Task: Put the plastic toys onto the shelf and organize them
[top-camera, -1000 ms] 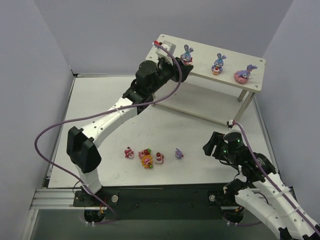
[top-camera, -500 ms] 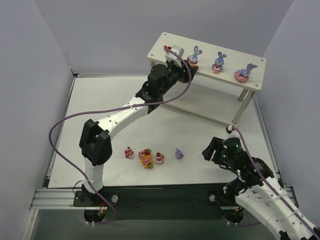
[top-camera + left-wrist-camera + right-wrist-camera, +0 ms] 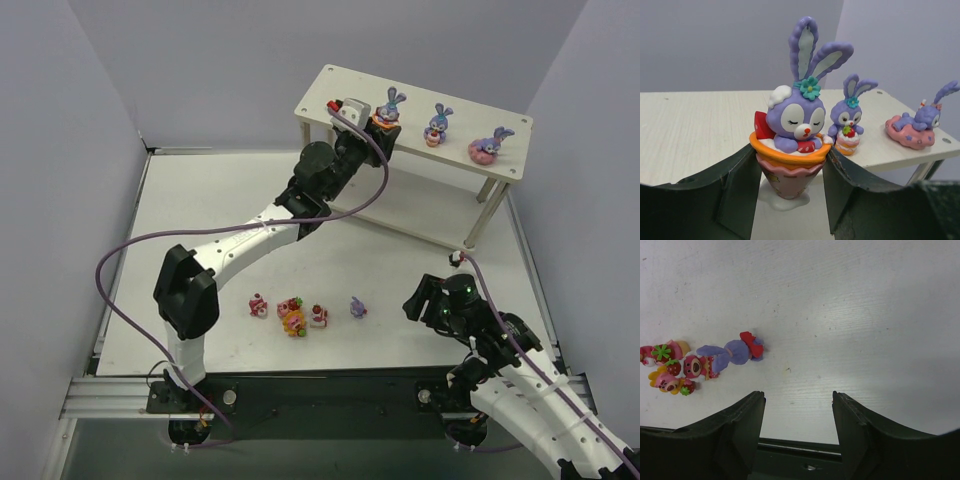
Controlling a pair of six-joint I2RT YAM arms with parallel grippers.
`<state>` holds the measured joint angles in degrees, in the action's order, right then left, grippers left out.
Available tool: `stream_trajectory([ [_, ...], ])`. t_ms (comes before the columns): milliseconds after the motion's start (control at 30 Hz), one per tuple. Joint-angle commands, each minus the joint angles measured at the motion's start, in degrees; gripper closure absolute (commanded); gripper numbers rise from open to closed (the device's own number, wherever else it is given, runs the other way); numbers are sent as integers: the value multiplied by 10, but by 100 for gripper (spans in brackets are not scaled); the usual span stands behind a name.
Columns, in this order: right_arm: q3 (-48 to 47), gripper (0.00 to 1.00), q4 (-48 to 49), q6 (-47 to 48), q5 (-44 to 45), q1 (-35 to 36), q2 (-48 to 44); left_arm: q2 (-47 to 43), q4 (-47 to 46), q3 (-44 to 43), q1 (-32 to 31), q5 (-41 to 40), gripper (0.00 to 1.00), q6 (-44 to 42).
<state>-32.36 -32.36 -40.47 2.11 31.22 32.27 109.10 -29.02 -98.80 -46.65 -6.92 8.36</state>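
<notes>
At the top board of the pale wooden shelf (image 3: 466, 122) (image 3: 700, 120), near its left end, my left gripper (image 3: 378, 122) (image 3: 791, 152) is shut on a purple bunny in a pink and orange cone (image 3: 389, 108) (image 3: 792, 135). Its fingers press the orange rim from both sides, and the cone's white foot hangs free just in front of the board's edge. To its right stand a small bunny on a cake (image 3: 436, 127) (image 3: 847, 120) and a bunny lying on a pink base (image 3: 489, 147) (image 3: 915, 127). My right gripper (image 3: 418, 300) (image 3: 798, 400) hangs open over the table, holding nothing.
Several small toys lie in a row on the white table: a pink one (image 3: 258, 305), an orange-pink cluster (image 3: 292, 317) (image 3: 667, 372), a red-pink one (image 3: 319, 317) and a purple one (image 3: 358, 308) (image 3: 730, 352). The shelf's lower board (image 3: 420, 205) sits beneath. Grey walls enclose the table.
The left arm has carried the cone bunny a little to the right along the shelf top. The right arm has drifted slightly nearer and its jaws have narrowed a bit.
</notes>
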Motion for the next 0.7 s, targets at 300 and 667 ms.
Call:
stream_trajectory([
  [300,5,44,12,3,18,4,16,47,-119,-83,13,-6,100,-3],
  [667,12,44,12,2,23,7,16,95,-148,-70,19,-12,100,-4],
])
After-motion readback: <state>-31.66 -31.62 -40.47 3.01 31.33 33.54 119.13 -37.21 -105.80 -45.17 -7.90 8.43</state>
